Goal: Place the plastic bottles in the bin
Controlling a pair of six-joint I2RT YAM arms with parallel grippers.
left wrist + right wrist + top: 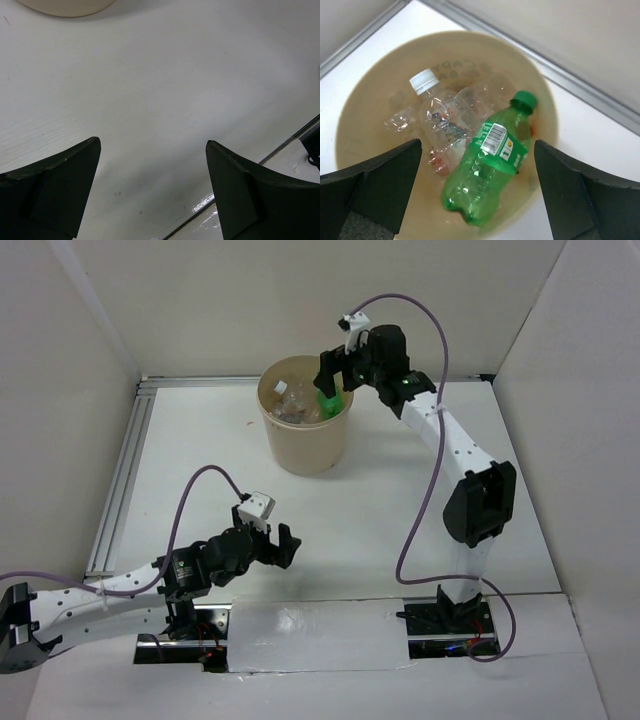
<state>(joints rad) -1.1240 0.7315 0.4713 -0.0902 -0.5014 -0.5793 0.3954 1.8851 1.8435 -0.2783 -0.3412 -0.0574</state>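
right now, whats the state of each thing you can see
green bottle, capped, lying tilted inside the bin, touching neither finger
white-capped clear bottle, capped, crumpled, lying in the bin
bin, upright, holding bottles
right hand, open, above the bin, gripping nothing
left hand, open, empty, over the table

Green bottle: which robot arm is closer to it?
Right. The right gripper hangs just above the green bottle in the bin, jaws open. The left gripper is far off, low over the table, well in front of the bin.
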